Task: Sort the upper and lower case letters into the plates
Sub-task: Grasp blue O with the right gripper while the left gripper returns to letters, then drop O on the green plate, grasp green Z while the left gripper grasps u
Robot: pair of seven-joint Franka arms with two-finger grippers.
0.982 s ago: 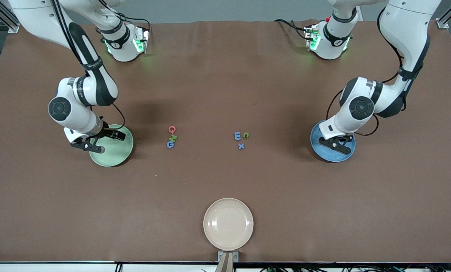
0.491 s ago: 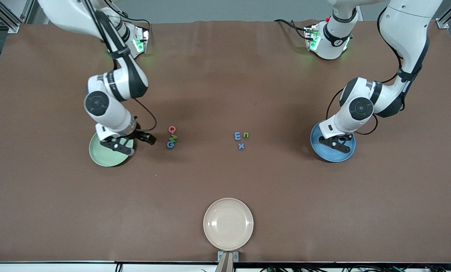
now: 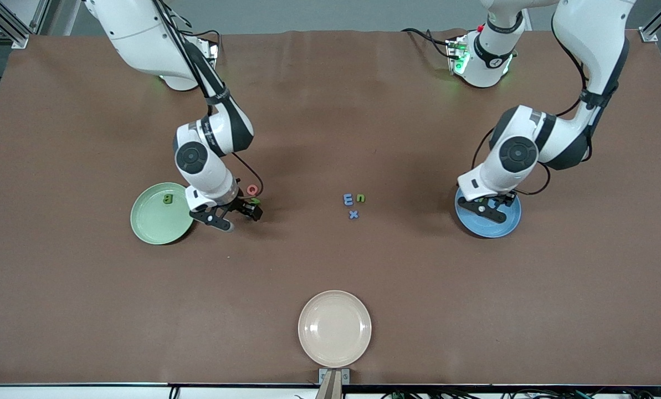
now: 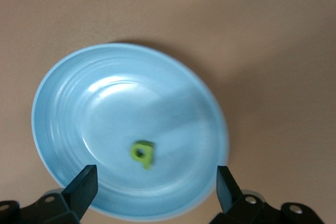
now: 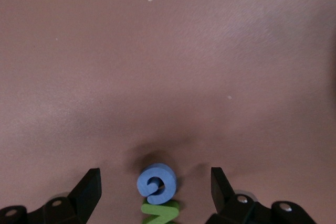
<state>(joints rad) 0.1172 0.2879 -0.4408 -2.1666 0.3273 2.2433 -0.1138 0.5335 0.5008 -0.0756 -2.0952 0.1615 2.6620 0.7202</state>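
- Over the small stack of letters near the middle of the surface, the right pincer is hanging with its fingers spread wide, gripping nothing.
- Between those fingers, a blue G is lying on the surface, touching a green letter; a red letter is lying just beside the pincer.
- Beside the right pincer, toward the right arm's end, the pale green plate is holding one dark green letter.
- Over the blue plate, the left pincer is hanging released, fingers apart and empty.
- Inside the blue plate, a green lowercase q is lying flat.
- Between the two plates, a blue E, a green n and a blue x are sitting close together.
- Nearest the front camera, a cream plate is resting.
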